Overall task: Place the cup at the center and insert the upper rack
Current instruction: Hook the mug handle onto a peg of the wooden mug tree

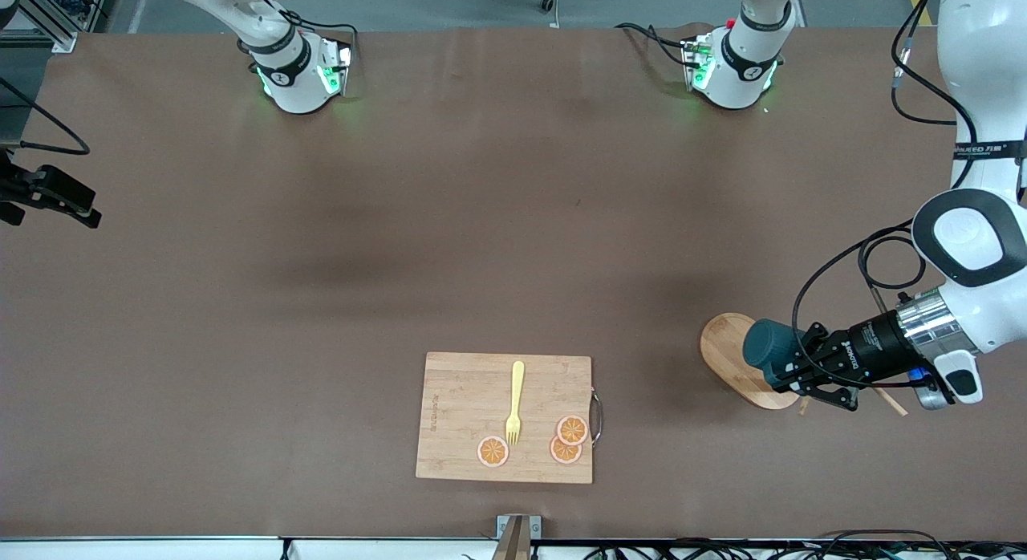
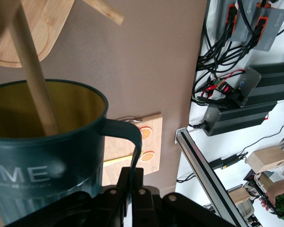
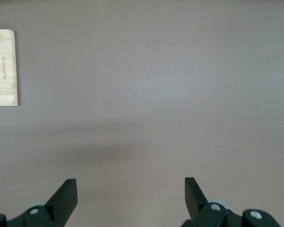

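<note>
The left claw (image 1: 790,373) is pinched on the handle of the dark teal mug with yellow interior (image 1: 769,348), held over the light wooden mug tree (image 1: 726,353) at the left arm's end of the table (image 1: 321,263). The mug lies on its side, its axis level and its mouth toward the claw, with one of the tree's pegs inside it. It is best let go there, left hanging on the peg. The right claw (image 3: 130,195) waits, spread, over bare table.

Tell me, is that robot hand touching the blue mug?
Touching. The left wrist view shows the left gripper fingers clamped on the cup's handle.
</note>
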Motion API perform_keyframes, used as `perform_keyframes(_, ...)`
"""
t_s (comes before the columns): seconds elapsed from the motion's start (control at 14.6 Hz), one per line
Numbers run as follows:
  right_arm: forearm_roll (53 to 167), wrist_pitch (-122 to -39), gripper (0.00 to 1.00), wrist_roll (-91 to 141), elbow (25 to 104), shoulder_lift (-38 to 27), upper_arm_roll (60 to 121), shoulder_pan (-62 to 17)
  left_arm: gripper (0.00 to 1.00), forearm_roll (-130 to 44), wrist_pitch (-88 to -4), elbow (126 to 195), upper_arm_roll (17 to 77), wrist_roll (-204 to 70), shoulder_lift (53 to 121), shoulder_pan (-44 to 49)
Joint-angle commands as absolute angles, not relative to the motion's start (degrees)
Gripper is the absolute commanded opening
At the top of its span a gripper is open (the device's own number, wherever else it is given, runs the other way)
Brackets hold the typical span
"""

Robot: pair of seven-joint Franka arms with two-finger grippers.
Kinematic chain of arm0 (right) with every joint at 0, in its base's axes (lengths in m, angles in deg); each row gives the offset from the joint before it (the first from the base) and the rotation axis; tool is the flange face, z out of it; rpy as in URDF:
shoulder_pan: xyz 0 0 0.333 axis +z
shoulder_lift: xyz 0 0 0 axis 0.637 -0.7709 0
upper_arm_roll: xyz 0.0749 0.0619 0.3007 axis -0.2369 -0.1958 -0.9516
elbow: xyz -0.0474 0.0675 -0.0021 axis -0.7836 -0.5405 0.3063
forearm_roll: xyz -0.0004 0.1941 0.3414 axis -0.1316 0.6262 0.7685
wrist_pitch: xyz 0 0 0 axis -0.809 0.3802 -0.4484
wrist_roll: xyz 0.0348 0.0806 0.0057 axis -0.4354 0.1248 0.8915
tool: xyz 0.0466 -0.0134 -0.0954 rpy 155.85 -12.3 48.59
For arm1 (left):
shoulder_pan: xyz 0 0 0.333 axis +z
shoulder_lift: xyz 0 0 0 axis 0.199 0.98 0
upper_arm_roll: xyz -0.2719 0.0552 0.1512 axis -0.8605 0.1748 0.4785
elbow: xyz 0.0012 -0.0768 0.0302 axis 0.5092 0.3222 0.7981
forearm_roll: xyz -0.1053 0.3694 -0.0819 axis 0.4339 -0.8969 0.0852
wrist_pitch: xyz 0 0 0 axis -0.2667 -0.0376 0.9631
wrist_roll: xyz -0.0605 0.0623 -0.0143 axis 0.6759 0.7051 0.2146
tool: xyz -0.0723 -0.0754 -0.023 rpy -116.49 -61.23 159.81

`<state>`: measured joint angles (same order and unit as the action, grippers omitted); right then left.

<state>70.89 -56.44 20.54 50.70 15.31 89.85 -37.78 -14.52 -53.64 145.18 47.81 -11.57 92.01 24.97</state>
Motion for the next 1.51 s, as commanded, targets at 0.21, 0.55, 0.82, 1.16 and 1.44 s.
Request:
perform_keyframes(0.21,71.68,-56.64,1.00,20.82,52.36,17.11,90.46,-37.19,0.01,-14.19,-54.13,144.90,47.77,-12.86,93.05,26.68)
perform_keyframes(0.55,71.68,-58.38,1.00,20.91,59.47,22.20,90.55,-37.37,0.07,-14.19,-55.10,144.81,48.39,-12.78,93.06,26.77)
perform_keyframes(0.82,71.68,-60.59,1.00,20.91,63.17,25.02,90.55,-37.19,1.00,-14.71,-55.10,144.81,48.83,-12.51,92.27,26.68)
perform_keyframes(1.16,71.68,-60.32,1.00,20.91,63.18,25.37,90.28,-37.02,1.00,-20.85,-55.01,144.98,48.74,-12.51,88.05,26.42)
perform_keyframes(1.44,71.68,-60.06,1.00,20.91,63.18,25.28,90.28,-37.02,1.00,-23.07,-53.96,145.25,48.39,-12.25,83.58,26.42)
